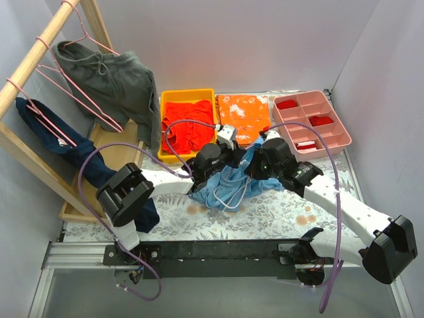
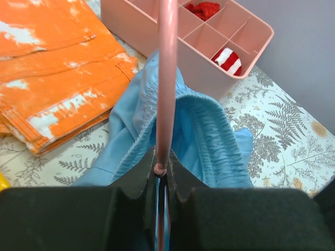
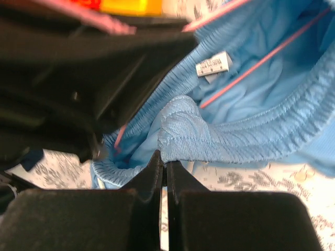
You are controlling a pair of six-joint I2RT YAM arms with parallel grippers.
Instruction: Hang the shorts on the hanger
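The light blue shorts (image 1: 224,189) lie bunched on the floral table between my two grippers. My left gripper (image 1: 230,151) is shut on the thin pink wire of a hanger (image 2: 167,78); the wire runs forward from the fingertips over the shorts' open waistband (image 2: 209,136). My right gripper (image 1: 256,159) is shut on a fold of the elastic waistband (image 3: 209,133) and holds it up. In the right wrist view pink hanger wires (image 3: 261,65) cross inside the waist opening, beside a white label (image 3: 212,66). The left gripper's black body fills that view's upper left.
Folded orange shorts (image 1: 244,112) and a yellow bin (image 1: 187,96) holding a red garment lie just behind the grippers. A pink divided tray (image 1: 311,126) sits at the back right. At the left a wooden rack (image 1: 33,63) carries pink hangers, dark grey shorts (image 1: 112,79) and a navy garment (image 1: 59,142).
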